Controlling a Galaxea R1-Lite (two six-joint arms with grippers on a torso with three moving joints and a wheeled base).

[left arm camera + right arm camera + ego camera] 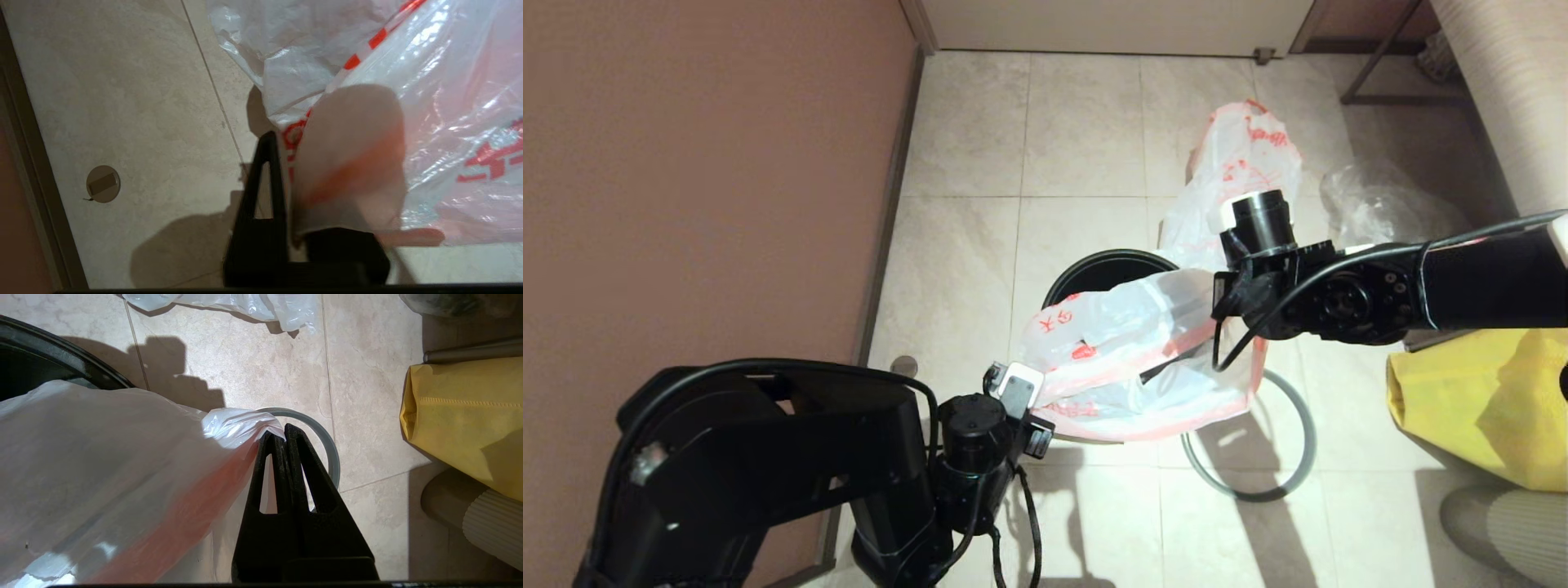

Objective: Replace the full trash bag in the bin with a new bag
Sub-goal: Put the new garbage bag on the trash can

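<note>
The new bag [1127, 359] hangs stretched between the 2 grippers above the bin [1094, 273], its white film with red characters spread across the near side of the bin's dark mouth. The left gripper [1023, 390] is at the bag's near-left corner; in the left wrist view [286, 163] one black finger shows bare beside the film while the other is wrapped under the plastic, and I cannot tell from the pictures whether the fingers are clamped or slightly apart. The right gripper [282, 435] is at the bag's opposite end, on the bin's right side; its 2 fingers are pressed together with a bunched edge of the bag [241, 424] pinched at their tips, the pink-red band running down toward the wrist.

The bin stands on the tiled floor [1086, 131], near the middle of the room's visible floor. Its grey ring rim [1303, 457] lies flat on the floor just to the right of the bin, partly under the stretched bag. The full trash bag [1241, 163] sits on the floor beyond the bin, toward the far wall. A clear bag [1380, 204] lies to its right, and a yellow fabric bag [1478, 400] rests at the right edge of the floor.
</note>
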